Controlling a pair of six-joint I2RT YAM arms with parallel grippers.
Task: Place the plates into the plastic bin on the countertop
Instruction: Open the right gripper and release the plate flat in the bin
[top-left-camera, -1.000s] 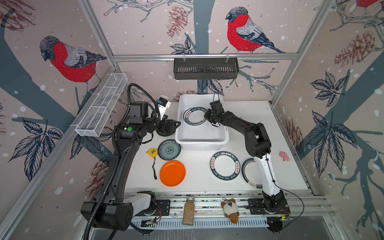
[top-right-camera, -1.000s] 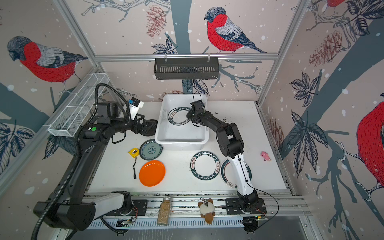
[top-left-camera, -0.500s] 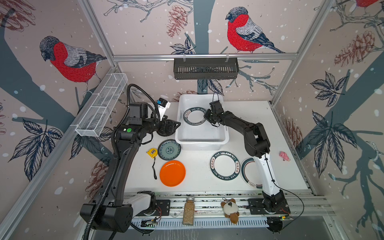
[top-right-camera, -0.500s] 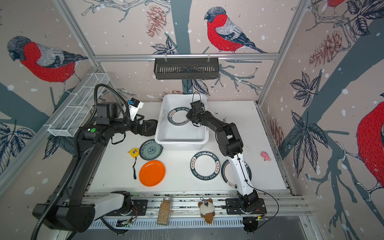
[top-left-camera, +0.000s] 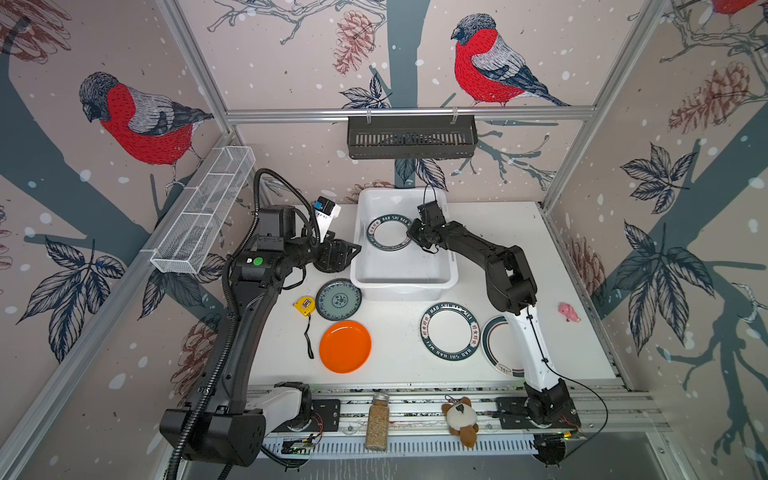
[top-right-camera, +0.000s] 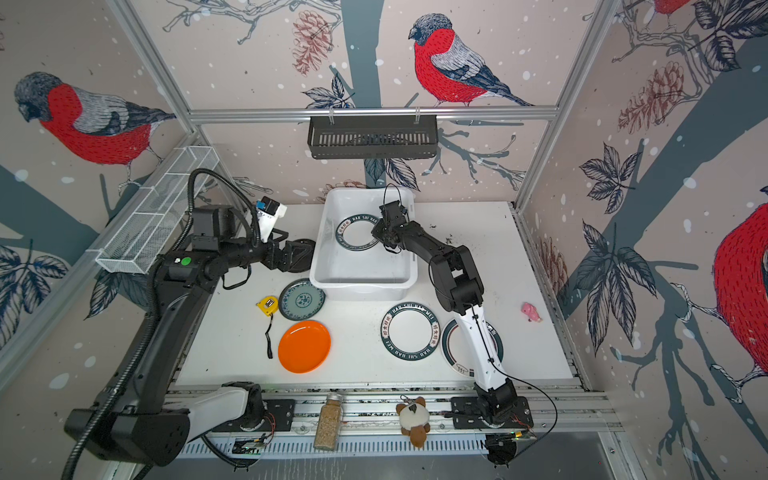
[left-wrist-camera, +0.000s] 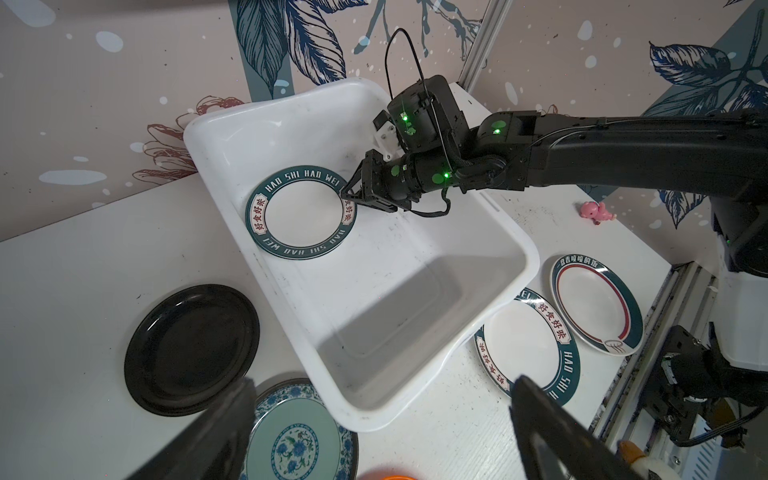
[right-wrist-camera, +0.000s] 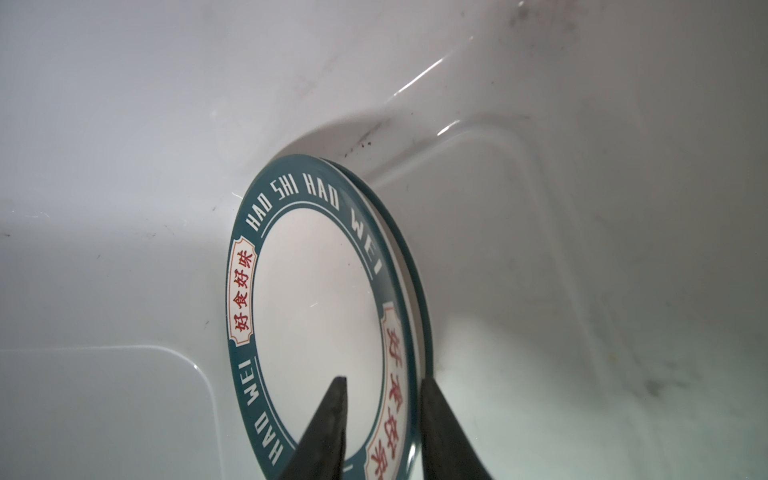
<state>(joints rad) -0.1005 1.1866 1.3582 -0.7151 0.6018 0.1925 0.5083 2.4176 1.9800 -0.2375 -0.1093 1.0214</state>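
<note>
Low, right end effector (left-wrist-camera: 348, 196) astride plate (left-wrist-camera: 301, 214)

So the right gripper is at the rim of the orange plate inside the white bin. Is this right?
Not quite. The left wrist view shows that the plate at the right gripper inside the plastic bin is the white lettered plate with a dark teal rim. The orange plate lies on the countertop, outside the bin.

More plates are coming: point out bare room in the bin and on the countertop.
Bare: the plastic bin's near half, before the stacked plates; countertop right of the bin, beyond the pink toy; between orange plate and lettered plate. Crowded left of it: black plate, floral plate, tape measure.
</note>
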